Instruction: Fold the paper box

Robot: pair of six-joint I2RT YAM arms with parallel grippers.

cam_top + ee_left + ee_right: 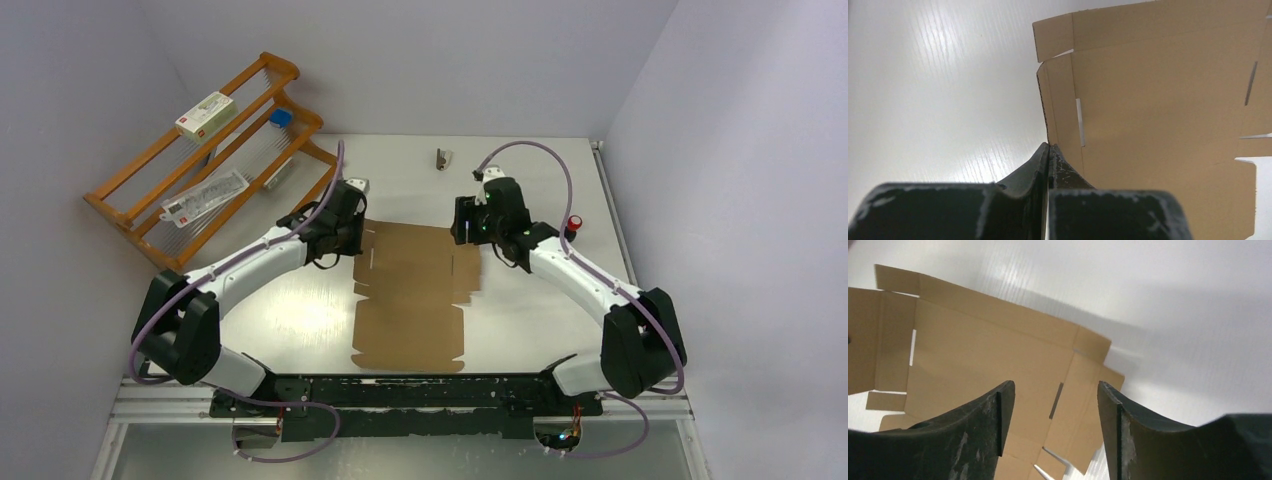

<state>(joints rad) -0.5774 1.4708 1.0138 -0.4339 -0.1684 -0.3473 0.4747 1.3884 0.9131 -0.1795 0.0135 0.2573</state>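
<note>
White table (pixel 300 310). Paper box (pixel 415 295): lies flat and unfolded between the arms. Left gripper (pixel 1049 147): pressed together at the left flap's edge; cannot tell whether pinching cardboard. Right gripper (pixel 1055 390): spread above the right flap, holding nothing. Risks skewing the sheet if lifted one-sided, creasing off the score.

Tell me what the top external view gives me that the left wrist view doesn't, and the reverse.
Only the top external view: the whole paper box lying as an unfolded sheet, the right gripper at its far right corner, and the wooden rack at far left. Only the left wrist view: the left gripper shut, its tips meeting the edge of a side flap; whether they pinch it is unclear. Both: the brown sheet on the white table, and the left gripper at its far left side.
</note>
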